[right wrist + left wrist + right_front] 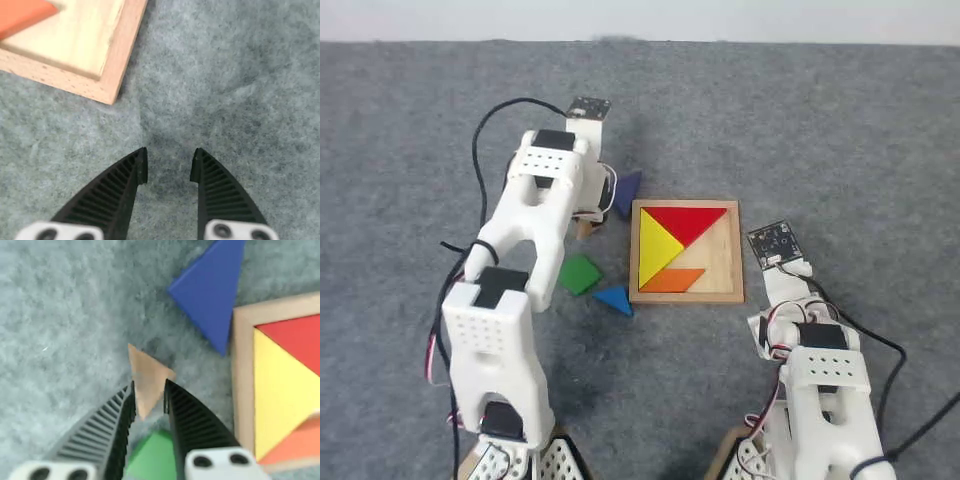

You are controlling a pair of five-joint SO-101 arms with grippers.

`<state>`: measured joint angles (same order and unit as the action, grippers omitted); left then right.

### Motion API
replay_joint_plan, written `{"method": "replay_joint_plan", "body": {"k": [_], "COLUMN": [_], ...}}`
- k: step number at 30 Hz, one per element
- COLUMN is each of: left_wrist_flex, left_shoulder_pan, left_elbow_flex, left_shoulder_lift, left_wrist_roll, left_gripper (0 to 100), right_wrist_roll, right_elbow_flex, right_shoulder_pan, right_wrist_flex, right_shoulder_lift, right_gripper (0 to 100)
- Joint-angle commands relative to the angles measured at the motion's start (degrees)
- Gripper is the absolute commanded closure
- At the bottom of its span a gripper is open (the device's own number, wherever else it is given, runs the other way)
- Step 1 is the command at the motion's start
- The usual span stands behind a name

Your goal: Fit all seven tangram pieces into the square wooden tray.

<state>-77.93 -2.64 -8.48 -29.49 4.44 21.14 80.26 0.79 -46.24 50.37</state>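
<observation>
Tan triangle [147, 367] — pinched between the jaws of your left gripper [149, 385], long axis in line with the gripper, apex pointing away. Wooden tray [242, 365] lies just beside it, with its bare floor on the far side. Right gripper [168, 167] — jaws apart, empty, by the tray's corner.

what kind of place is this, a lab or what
Probably a tabletop robot test bench: a white left arm and right arm over a grey felt mat, a wooden tray, the left gripper clamped on a tan triangle.
</observation>
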Motion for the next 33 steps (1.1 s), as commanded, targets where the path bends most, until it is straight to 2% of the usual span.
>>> {"method": "replay_joint_plan", "body": {"k": [1, 7, 11, 13, 21, 28, 33], "left_wrist_flex": [-3.43, -3.08, 0.44, 1.49, 4.75, 4.48, 5.1], "left_shoulder_pan": [0.0, 0.79, 1.85, 1.85, 1.58, 1.41, 1.49], "left_elbow_flex": [-1.01, -1.01, -0.4, -0.48, -0.92, -1.8, -1.8], "left_shoulder_lift": [8.18, 8.97, 5.8, 2.64, -7.12, -6.77, -6.77], "left_wrist_roll": [-1.14, -5.1, -5.8, -5.89, -8.0, -9.23, -10.29], "left_gripper": [92, 91, 84, 83, 84, 93, 94], "right_wrist_roll": [0.79, 0.79, 0.79, 0.79, 0.79, 0.79, 0.79], "right_elbow_flex": [-0.26, -0.26, -0.26, -0.26, -0.26, -0.26, -0.26], "right_shoulder_pan": [0.31, 0.31, 0.31, 0.31, 0.31, 0.4, 0.4], "right_wrist_flex": [1.54, 1.54, 1.54, 1.54, 1.54, 1.54, 1.54], "right_shoulder_lift": [1.45, 1.45, 1.45, 1.45, 1.45, 1.45, 1.45], "right_gripper": [84.0, 84.0, 84.0, 84.0, 84.0, 84.0, 84.0]}}
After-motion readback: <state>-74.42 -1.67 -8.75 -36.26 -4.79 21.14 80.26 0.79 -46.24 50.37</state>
